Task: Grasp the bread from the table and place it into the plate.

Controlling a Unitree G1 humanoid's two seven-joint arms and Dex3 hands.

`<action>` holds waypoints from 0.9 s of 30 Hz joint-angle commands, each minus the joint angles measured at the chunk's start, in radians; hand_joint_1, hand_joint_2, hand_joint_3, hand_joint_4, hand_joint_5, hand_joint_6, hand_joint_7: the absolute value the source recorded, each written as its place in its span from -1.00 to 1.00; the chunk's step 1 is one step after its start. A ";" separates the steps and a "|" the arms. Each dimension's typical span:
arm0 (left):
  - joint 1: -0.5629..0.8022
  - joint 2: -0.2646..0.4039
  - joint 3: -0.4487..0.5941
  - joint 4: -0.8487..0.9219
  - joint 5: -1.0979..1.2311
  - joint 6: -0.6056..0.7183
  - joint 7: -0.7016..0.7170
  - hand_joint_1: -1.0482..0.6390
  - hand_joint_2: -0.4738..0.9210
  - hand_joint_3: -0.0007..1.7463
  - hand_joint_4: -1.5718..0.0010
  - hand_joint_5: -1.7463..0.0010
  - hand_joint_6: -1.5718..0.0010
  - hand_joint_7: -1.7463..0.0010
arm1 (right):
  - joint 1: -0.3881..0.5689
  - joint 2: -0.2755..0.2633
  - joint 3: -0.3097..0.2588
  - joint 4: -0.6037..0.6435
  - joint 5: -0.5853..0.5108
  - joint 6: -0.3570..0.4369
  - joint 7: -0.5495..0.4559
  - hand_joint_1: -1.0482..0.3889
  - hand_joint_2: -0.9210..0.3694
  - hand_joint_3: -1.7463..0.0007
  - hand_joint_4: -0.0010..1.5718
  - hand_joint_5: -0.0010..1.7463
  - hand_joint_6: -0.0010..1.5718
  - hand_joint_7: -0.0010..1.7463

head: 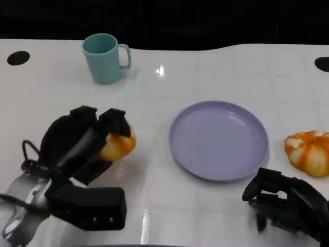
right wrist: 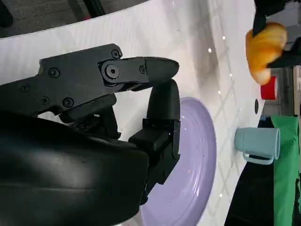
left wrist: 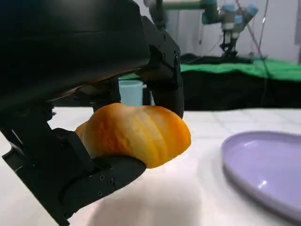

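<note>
Left hand (head: 85, 141) grips the half-hidden bread (head: 117, 145); right hand (head: 285, 203) curls closed, holding nothing.

Glossy surfaces, matt hand
White tabletop (head: 205, 206) shines (light glints); plate (head: 219, 140) smooth plastic-looking; left hand (head: 77, 144) matt black; bread (left wrist: 136, 134) glazed.

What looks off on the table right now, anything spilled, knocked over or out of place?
Nothing stands out. The left hand holds the bread, the plate lies flat and bare, the cup stands upright, and a second orange bun sits beyond the plate near the right hand.
</note>
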 commanded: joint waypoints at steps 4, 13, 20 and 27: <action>-0.081 -0.056 0.008 0.037 -0.086 -0.030 -0.045 -0.03 0.46 0.44 0.03 -1.00 0.24 -1.00 | 0.021 -0.015 -0.010 0.052 -0.015 -0.011 0.015 -0.24 -1.00 0.65 -0.17 1.00 -0.20 0.62; -0.167 -0.134 -0.014 0.101 -0.115 -0.058 -0.063 -0.01 0.49 0.29 -0.03 -1.00 0.19 -1.00 | 0.015 -0.011 -0.009 0.061 -0.017 -0.002 0.015 -0.24 -1.00 0.65 -0.17 1.00 -0.21 0.61; -0.242 -0.191 -0.047 0.187 -0.084 -0.092 -0.009 0.01 0.42 0.26 -0.04 -1.00 0.21 -1.00 | 0.017 -0.009 -0.004 0.059 -0.028 -0.014 0.004 -0.26 -1.00 0.65 -0.16 1.00 -0.20 0.63; -0.284 -0.227 -0.073 0.228 -0.062 -0.091 0.008 -0.01 0.43 0.30 -0.07 -1.00 0.18 -1.00 | 0.024 -0.007 -0.001 0.053 -0.032 -0.015 -0.004 -0.24 -1.00 0.64 -0.16 1.00 -0.21 0.64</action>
